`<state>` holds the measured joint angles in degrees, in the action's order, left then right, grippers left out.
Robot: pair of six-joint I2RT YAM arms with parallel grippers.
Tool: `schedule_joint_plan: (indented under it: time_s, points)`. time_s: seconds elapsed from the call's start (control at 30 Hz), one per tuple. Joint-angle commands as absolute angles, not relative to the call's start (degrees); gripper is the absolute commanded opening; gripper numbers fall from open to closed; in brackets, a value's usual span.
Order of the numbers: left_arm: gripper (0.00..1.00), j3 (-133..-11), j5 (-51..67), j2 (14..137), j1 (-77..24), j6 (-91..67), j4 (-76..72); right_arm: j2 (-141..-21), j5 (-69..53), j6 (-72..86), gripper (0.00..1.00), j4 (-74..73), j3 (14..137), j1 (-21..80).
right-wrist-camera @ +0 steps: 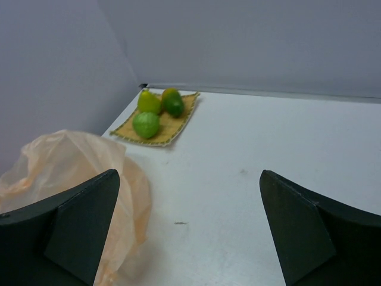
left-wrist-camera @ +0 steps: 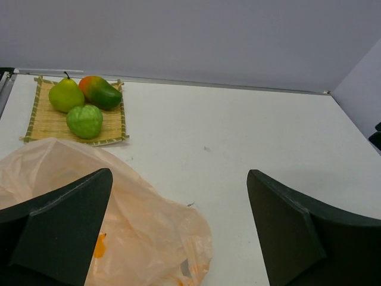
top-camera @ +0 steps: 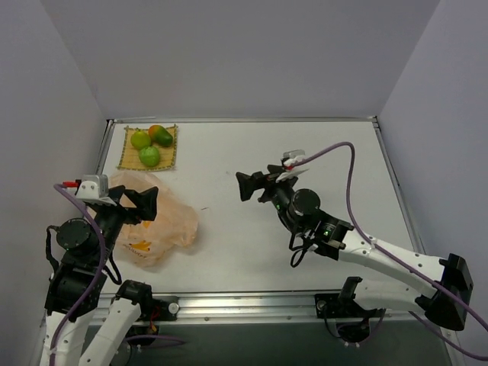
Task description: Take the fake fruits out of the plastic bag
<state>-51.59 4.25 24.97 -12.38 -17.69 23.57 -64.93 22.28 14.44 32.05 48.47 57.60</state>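
Note:
Three fake fruits lie on the yellow woven mat [top-camera: 126,158] at the far left: a green-and-orange mango [top-camera: 161,136], a yellow-green pear [top-camera: 140,139] and a green round one [top-camera: 149,156]. They also show in the left wrist view, the mango [left-wrist-camera: 100,92], pear [left-wrist-camera: 66,95] and round one [left-wrist-camera: 84,121], and small in the right wrist view [right-wrist-camera: 146,124]. The peach plastic bag [top-camera: 156,221] lies crumpled at the near left. My left gripper [top-camera: 142,203] is open and empty above the bag [left-wrist-camera: 137,232]. My right gripper [top-camera: 248,186] is open and empty over mid-table, right of the bag [right-wrist-camera: 71,173].
The white table has a metal rim [top-camera: 244,120] along the back and sides. Grey walls close in behind and on both sides. Bare white tabletop [top-camera: 305,145] spreads across the middle and right.

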Motion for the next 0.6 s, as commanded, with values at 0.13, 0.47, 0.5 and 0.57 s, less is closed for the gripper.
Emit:
schedule_joint_plan:
  time_s: [0.13, 0.47, 0.5, 0.57]
  points:
    - [0.94, -52.6, 4.5, 26.1, -12.6, -14.9, 23.0, -63.1, 40.1, 12.2, 1.00, 41.7, 39.0, 56.1]
    - [0.94, -51.5, 4.8, 26.9, -12.4, -13.6, 23.0, -60.8, 35.9, 13.7, 1.00, 38.4, 38.8, 56.1]
    - [0.94, -51.4, 4.7, 26.9, -12.4, -13.6, 22.9, -59.5, 36.0, 14.2, 1.00, 37.6, 38.2, 56.1]
    - [0.94, -51.2, 4.9, 27.2, -12.3, -13.4, 22.7, -55.1, 36.2, 15.5, 1.00, 36.3, 36.7, 56.1]
